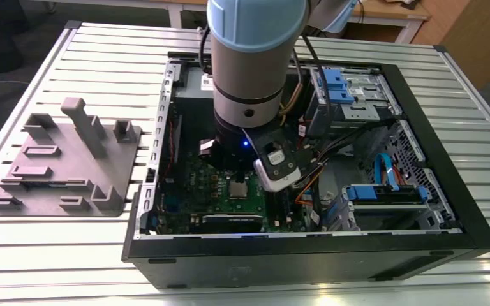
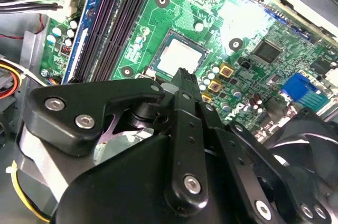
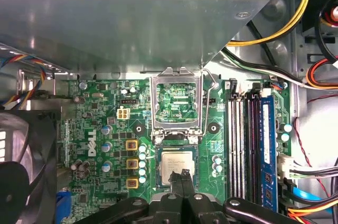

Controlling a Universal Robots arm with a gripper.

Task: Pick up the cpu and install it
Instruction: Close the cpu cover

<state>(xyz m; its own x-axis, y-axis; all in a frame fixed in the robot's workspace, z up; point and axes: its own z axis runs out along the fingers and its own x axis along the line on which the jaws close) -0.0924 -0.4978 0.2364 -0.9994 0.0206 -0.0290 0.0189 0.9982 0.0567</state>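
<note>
The cpu (image 3: 176, 165), a small silvery square chip, lies flat in its socket on the green motherboard (image 3: 100, 129); it is also visible in the exterior view as the cpu (image 1: 239, 189) and in the second wrist view as the cpu (image 2: 177, 57). The socket's metal frame (image 3: 177, 100) stands flipped up beside it. My gripper (image 3: 184, 173) is low over the chip's near edge, its black fingers pressed together with nothing between them. In the second wrist view the gripper (image 2: 183, 72) tip points at the chip's edge. Whether it touches the chip cannot be told.
The open computer case (image 1: 449, 210) lies on a slatted metal table. A grey fixture plate (image 1: 66, 166) sits at the exterior view's left. Around the socket are RAM slots (image 3: 243, 139), a black fan (image 3: 21, 155), the grey power supply (image 3: 132, 23) and bundled cables (image 3: 311, 76).
</note>
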